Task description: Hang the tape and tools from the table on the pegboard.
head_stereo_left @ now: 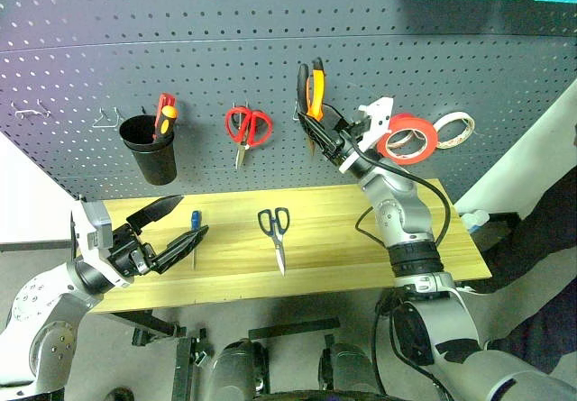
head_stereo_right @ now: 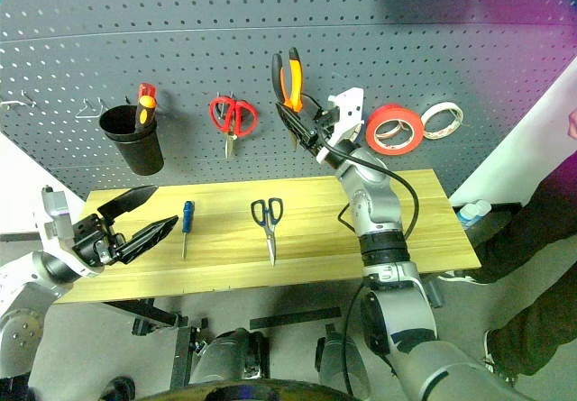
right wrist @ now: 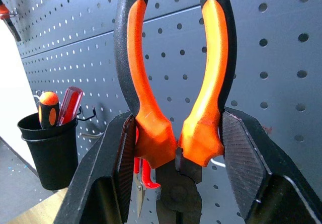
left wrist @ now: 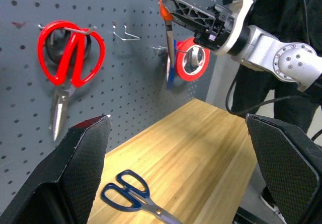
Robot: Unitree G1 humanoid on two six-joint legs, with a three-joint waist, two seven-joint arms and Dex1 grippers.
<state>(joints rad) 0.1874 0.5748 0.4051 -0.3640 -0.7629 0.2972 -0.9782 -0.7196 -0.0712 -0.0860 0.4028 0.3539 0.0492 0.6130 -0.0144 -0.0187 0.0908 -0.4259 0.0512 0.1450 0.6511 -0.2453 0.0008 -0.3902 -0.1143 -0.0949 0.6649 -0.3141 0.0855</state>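
The right gripper (head_stereo_left: 317, 129) was raised in front of the pegboard (head_stereo_left: 270, 50), its two black fingers clamped on the orange-and-black pliers (head_stereo_left: 311, 90) at the lower end of the handles, near the joint. The pliers stood nearly upright with the handles pointing up and the dark nose down between the fingers; in the right wrist view the two orange grips (right wrist: 173, 83) curved up against the dotted grey panel. Whether the pliers touched the board or a hook could not be told.

The left gripper (head_stereo_left: 171, 230) hovered high over the left part of the wooden table (head_stereo_left: 361, 257), fingers spread wide and holding nothing. The blue-handled screwdriver (head_stereo_right: 187, 224) lay on the planks, handle towards the board. Nearer the middle of the table lay the dark-handled scissors (head_stereo_left: 275, 232) — blades closed and pointing towards the front edge.

On the pegboard, the orange-red tape roll (head_stereo_left: 407, 137) hung to the right of the raised gripper, with a paler, thinner ring (head_stereo_left: 454, 129) beside it. Red-handled scissors (head_stereo_left: 246, 131) hung blades down left of the pliers, and farther left a black cup (head_stereo_left: 151, 149) held a red-handled tool and an orange-and-black-handled one (head_stereo_left: 165, 114).
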